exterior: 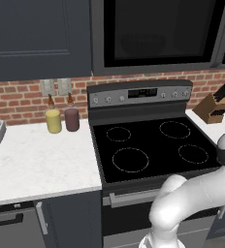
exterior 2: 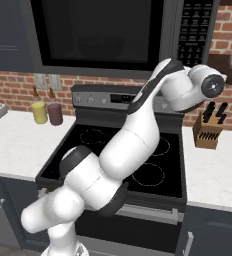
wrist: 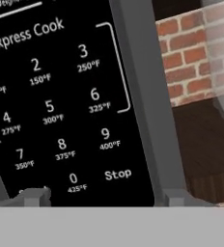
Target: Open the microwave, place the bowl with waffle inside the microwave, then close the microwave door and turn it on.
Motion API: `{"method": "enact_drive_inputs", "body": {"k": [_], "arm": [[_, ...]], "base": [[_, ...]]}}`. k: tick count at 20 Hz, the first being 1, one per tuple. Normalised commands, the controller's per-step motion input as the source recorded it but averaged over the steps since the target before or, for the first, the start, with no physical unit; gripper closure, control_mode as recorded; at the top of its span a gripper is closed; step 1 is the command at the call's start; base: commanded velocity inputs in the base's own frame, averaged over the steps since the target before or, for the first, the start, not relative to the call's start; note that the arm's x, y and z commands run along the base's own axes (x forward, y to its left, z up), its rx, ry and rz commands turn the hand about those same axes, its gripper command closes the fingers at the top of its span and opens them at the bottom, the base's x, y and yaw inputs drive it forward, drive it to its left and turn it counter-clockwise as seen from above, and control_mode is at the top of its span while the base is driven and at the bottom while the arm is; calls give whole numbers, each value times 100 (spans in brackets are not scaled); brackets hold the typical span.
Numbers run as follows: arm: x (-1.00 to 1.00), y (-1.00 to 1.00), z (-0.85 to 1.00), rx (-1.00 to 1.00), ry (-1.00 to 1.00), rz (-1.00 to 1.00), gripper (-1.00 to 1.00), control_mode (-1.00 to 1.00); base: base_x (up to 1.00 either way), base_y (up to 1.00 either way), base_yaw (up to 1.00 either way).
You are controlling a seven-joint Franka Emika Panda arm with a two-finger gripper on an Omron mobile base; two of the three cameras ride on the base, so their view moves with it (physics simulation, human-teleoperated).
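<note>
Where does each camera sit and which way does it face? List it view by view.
Left base view: behind the arm's left, looking forward and down at the stove; white arm links rise lower right.
Right base view: behind its right, facing the same stove and the microwave; the arm climbs from lower left.
Hand view: on the hand, close to the microwave's keypad; pincer tips at the bottom.
Both base views share stove, jars and knife block.

Arm (exterior 2: 138, 130) raised from lower left to upper right of right base view, wrist (exterior 2: 203, 85) bent; finger tips (wrist: 34, 197) spread wide.
</note>
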Motion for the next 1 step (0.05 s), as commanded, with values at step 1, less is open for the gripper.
{"method": "enact_drive_inputs", "body": {"k": [1], "arm": [[0, 0, 0, 0, 2, 0, -100, -100]], "base": [[0, 0, 0]]}}
